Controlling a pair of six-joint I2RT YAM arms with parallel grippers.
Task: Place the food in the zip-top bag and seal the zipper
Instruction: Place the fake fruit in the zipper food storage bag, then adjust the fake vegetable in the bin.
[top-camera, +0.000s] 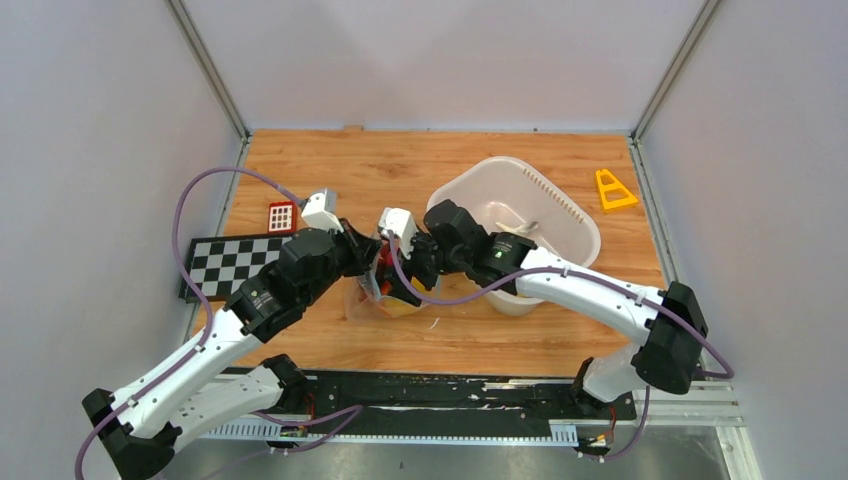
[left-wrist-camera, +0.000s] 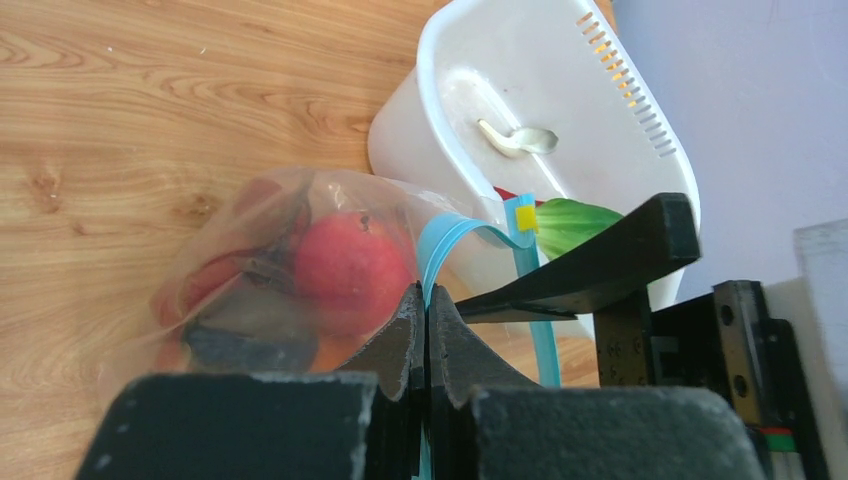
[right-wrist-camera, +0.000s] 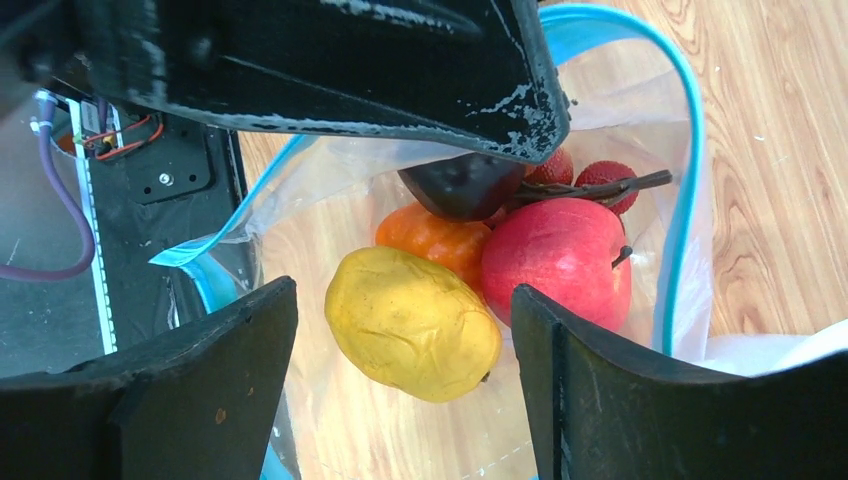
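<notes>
Resting on the worktop (top-camera: 330, 170) beside the basket (left-wrist-camera: 440, 110), the zip-top bag (left-wrist-camera: 220, 215) is filled with lemon (right-wrist-camera: 410, 325), apple (right-wrist-camera: 560, 255), tangerine (right-wrist-camera: 430, 235), lychees (right-wrist-camera: 600, 175) and a dark piece (right-wrist-camera: 465, 185). Its zipper (right-wrist-camera: 688, 200) is clamped by the left claw (left-wrist-camera: 427, 330); the right claw (right-wrist-camera: 405, 300) is spread apart over its mouth.

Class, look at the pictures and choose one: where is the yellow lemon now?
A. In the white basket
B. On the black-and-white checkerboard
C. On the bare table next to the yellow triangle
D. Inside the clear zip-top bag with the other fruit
D: the right wrist view shows the yellow lemon lying inside the zip-top bag, next to the red apple and the orange tangerine.
</notes>
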